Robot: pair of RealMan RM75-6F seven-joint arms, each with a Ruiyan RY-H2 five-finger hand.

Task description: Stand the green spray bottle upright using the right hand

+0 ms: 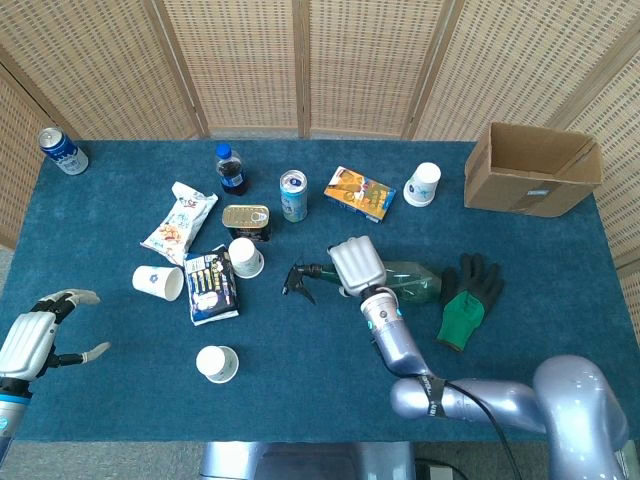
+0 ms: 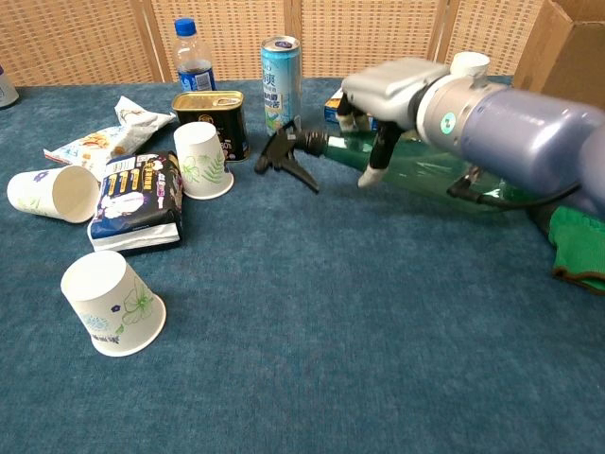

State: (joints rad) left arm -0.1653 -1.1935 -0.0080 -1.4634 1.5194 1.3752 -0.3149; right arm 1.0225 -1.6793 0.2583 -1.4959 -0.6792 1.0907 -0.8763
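The right hand gripped the green spray bottle at its neck. The bottle lay tilted beside the glove, nozzle raised away from it, base on the table.

Staged lab tabletop: blue cloth, wicker screens, assorted groceries.

Green spray bottle, black trigger. Table cloth dark blue. Glove at 3 o'clock: green, black fingers. Cup white, floral print.
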